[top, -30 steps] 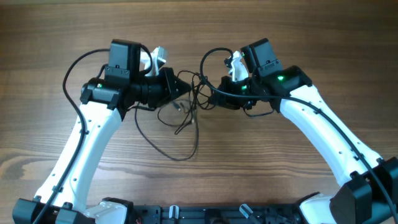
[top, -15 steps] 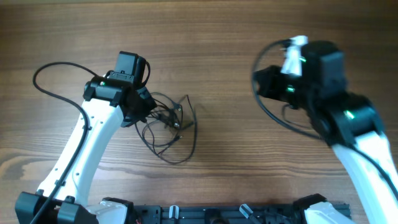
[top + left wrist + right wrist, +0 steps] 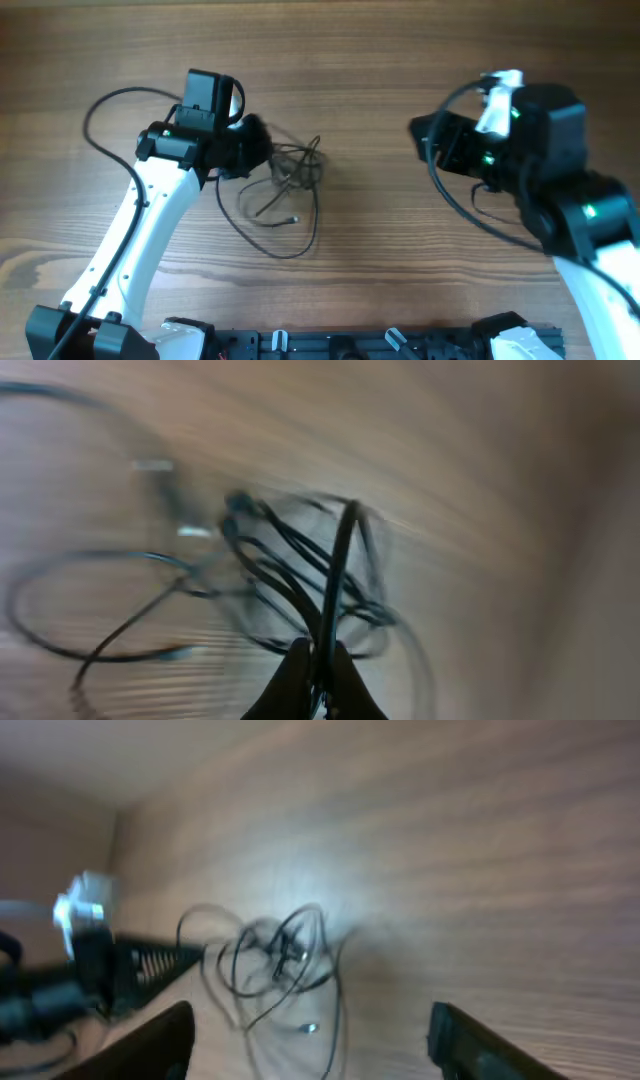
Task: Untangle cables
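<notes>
Left of centre on the counter (image 3: 380, 60) | cables (image 3: 292, 172) bunched at the left tool (image 3: 258, 150), which is clenched on a strand | long loop trails from the bunch toward the near edge | right tool (image 3: 314, 1042) released, grasping nothing, well apart to the right | bare wood between them and on the far side

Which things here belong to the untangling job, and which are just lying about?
Belongs to the job:
- cables, bunched in loose loops
- left end effector, shut on a strand
- right end effector, open and empty

Just there:
- wooden table
- thicker arm cables, part of the rig
</notes>
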Available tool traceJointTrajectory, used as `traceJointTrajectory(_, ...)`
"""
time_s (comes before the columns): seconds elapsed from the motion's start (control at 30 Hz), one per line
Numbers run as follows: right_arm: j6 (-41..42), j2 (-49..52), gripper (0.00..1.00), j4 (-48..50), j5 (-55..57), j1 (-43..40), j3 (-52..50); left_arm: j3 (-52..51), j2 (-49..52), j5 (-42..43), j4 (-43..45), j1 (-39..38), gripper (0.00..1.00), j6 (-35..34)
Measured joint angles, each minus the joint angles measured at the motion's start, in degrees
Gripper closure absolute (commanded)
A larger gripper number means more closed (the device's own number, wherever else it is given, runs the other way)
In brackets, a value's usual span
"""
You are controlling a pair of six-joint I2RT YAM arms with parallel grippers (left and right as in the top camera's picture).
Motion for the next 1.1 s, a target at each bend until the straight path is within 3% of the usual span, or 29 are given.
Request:
traceJointTrajectory(0.17, -3.8, 9.4, 0.21, -0.2, -14.4, 0.0, 0.0, 0.0, 0.0, 17.2, 6.8, 0.0, 0.96, 0.9)
traceJointTrajectory(0.3, -4.9, 16.6, 0.21, 0.0, -24.3, 0.1, 0.0, 0.0, 0.0, 21.6, 7.7, 0.0, 0.96, 0.4)
traceJointTrajectory(0.47, -5.0, 22.1, 0.22, 2.4, -29.2, 1.4, 0.0, 0.0, 0.0, 23.4, 7.7, 0.0, 0.96, -1.0)
traceJointTrajectory(0.5, -4.9, 22.9, 0.33, 3.6, -29.7, 2.3, 0.0, 0.0, 0.0, 23.6, 7.7, 0.0, 0.96, -1.4)
traceJointTrajectory(0.57, -4.6, 24.5, 0.85, 6.3, -30.3, 4.4, 0.0, 0.0, 0.0, 23.8, 8.1, 0.0, 0.96, -1.9)
traceJointTrajectory(0.6, -4.8, 25.3, 0.96, 7.5, -30.4, 5.6, 0.0, 0.0, 0.0, 23.9, 8.3, 0.0, 0.96, -2.1)
traceJointTrajectory(0.8, -2.6, 27.9, 0.96, 8.4, -29.5, 9.0, 0.0, 0.0, 0.0, 20.2, 5.7, 0.0, 0.95, -2.7)
traceJointTrajectory(1.0, -2.8, 27.7, 0.96, 9.3, -29.4, 8.7, 0.0, 0.0, 0.0, 7.0, -3.4, -0.9, 0.95, -3.0)
traceJointTrajectory(1.1, -4.1, 26.6, 0.96, 9.5, -29.4, 8.0, 0.0, 0.0, 0.0, -3.9, -8.1, -1.1, 0.92, -2.9)
